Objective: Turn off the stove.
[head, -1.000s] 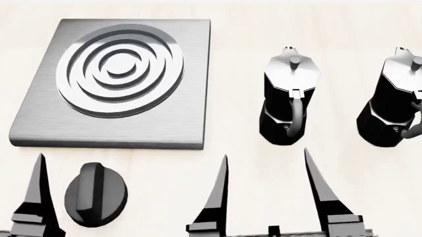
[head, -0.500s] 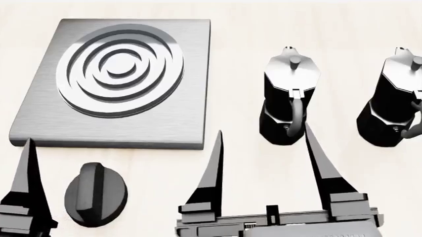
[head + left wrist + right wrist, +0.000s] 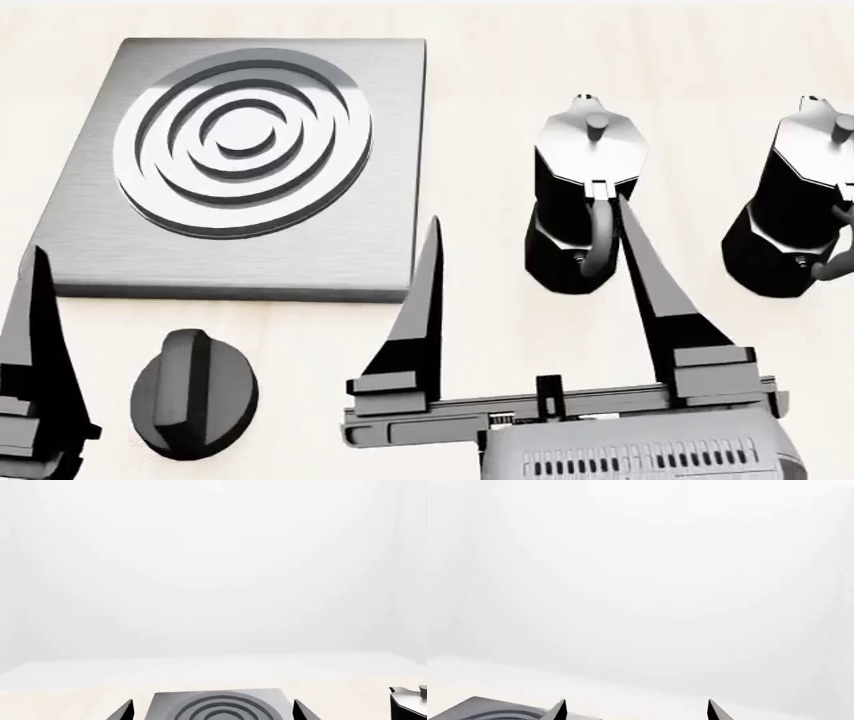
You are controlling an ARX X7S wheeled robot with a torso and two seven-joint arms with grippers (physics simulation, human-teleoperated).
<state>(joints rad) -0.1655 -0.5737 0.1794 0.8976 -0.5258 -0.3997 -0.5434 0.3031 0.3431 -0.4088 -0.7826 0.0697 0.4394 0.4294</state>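
Observation:
The stove is a brushed-grey square plate (image 3: 80, 250) with a ringed round burner (image 3: 243, 140), at the left of the head view. Its separate black ridged knob (image 3: 194, 395) lies on the table in front of the plate. My left gripper (image 3: 212, 712) is open and empty. Only one of its fingers (image 3: 34, 340) shows in the head view, left of the knob and apart from it. My right gripper (image 3: 527, 215) is open and empty, to the right of the knob, with its tips level with the plate's near right corner and the nearer pot's handle.
Two black moka pots with silver lids stand at the right, one (image 3: 587, 200) just behind my right gripper's fingers, the other (image 3: 794, 200) at the frame's edge. The pale wooden table (image 3: 481, 60) carries everything. The plate also shows in the left wrist view (image 3: 220, 705).
Both grippers have moved forward over the table. The right gripper's body has come into view and its tips now reach the plate's corner and the nearer pot. The left finger has shifted left.

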